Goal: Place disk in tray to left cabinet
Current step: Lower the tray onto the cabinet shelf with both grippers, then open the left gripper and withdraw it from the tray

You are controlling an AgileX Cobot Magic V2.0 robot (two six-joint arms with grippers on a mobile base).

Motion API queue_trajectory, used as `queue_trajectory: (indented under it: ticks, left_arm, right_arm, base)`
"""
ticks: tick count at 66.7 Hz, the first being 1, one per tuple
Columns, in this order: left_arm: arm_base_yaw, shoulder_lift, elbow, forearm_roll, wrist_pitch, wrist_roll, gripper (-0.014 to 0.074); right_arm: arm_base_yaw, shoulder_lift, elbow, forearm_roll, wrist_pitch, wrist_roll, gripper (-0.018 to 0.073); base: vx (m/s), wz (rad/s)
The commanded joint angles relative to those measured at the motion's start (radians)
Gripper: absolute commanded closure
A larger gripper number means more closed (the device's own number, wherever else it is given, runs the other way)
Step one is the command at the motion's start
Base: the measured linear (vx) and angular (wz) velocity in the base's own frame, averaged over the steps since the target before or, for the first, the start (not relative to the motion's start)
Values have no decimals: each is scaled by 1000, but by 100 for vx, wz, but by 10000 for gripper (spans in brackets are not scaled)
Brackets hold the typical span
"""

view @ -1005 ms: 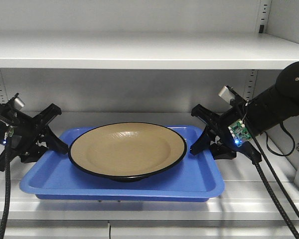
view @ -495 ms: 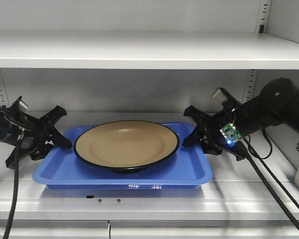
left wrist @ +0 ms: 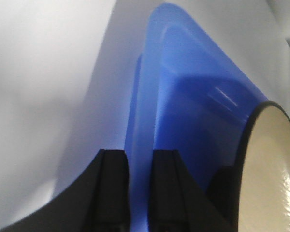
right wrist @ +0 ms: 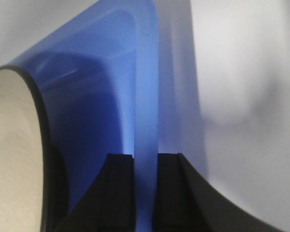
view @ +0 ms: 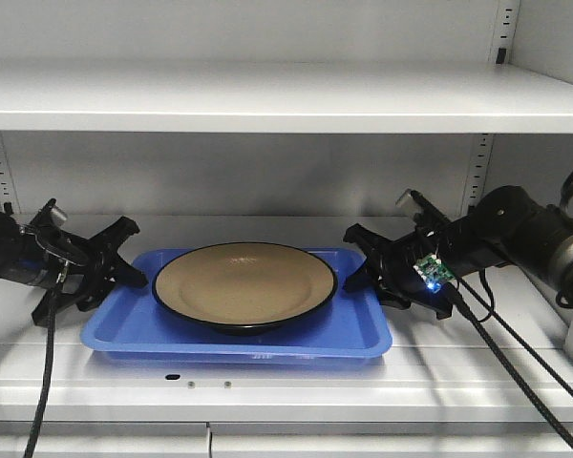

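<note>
1. Now the tray [view: 237,336] sits at the centre of the front view on a shelf of the left cabinet [view: 267,95], with the disk [view: 244,285] lying flat inside it, roughly centred.
2. At the left of the frame, the left pincer [view: 115,270] meets the tray's left short rim; in the left wrist view its fingers [left wrist: 111,186] stand one on each side of the blue rim [left wrist: 137,159], pinching it.
3. At the right of the frame, the right pincer [view: 363,272] does the same on the opposite short rim; the right wrist view shows its fingers [right wrist: 121,191] closed on the blue edge [right wrist: 145,121].
4. Lengthwise, the tray runs left to right across the frame, so its long axis lies along the line between the two pincers, and each arm is as near its own end as it can be.
5. My reading is that the tray rests on the shelf, though contact underneath is not fully clear.
6. Judging from this, the coming move turns on each pincer spreading and drawing straight back off its rim, away from the disk, which lies just inward of both.
</note>
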Motion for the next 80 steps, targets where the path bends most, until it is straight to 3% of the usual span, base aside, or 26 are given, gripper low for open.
queue_trajectory:
  ticks: [1, 11, 21, 36, 67, 80]
  left_arm:
    - [-25, -62, -35, -122, -50, 49, 541]
    - [-25, -62, -35, -121, -64, 90, 451]
    - [-24, -62, -35, -121, -89, 138, 304]
    - [-23, -62, -35, -101, -128, 190, 148]
    - [4, -67, -35, -62, -159, 195, 134]
    - [8, -84, -36, -60, -154, 198, 134]
  right_arm:
    - [23, -62, -38, 131, -62, -42, 443]
    - [23, -57, -38, 131, -94, -106, 312]
    - [21, -57, -38, 144, -129, -106, 175]
    - [2, -57, -38, 135, -147, -106, 148]
    - [-9, -76, -38, 12, -175, -106, 189]
    - [-9, -109, -38, -115, -208, -106, 189]
  base:
    - [0, 0]
    - [0, 0]
    - [0, 0]
    - [0, 0]
    - [0, 0]
    - [0, 0]
